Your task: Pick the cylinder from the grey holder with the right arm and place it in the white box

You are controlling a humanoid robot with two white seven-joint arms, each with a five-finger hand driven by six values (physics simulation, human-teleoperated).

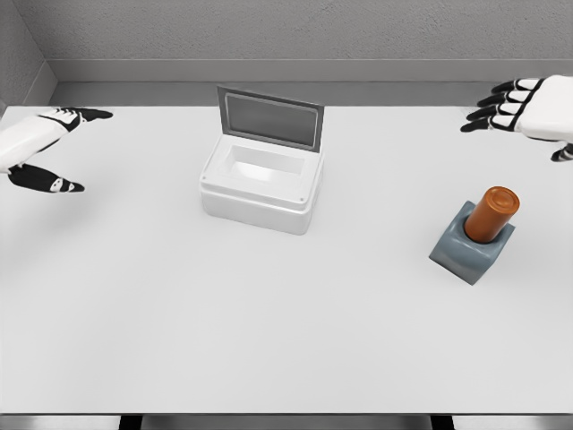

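The orange cylinder (491,214) stands in the grey holder (470,249), well to the right of the white box (260,184) with its lid up. The right robot hand (519,106) hangs behind the holder, fingers spread and holding nothing. The left robot hand (45,148) is far left of the box, spread too.

The left hand (40,143) entered at the far left edge, its white palm raised and its black-tipped fingers (88,115) stretched out toward the right, the thumb hanging apart below them, holding nothing. The right hand (528,106) showed at the far right edge, its fingers (488,106) extended side by side toward the left, loose and empty. Both hands hung well apart from each other.
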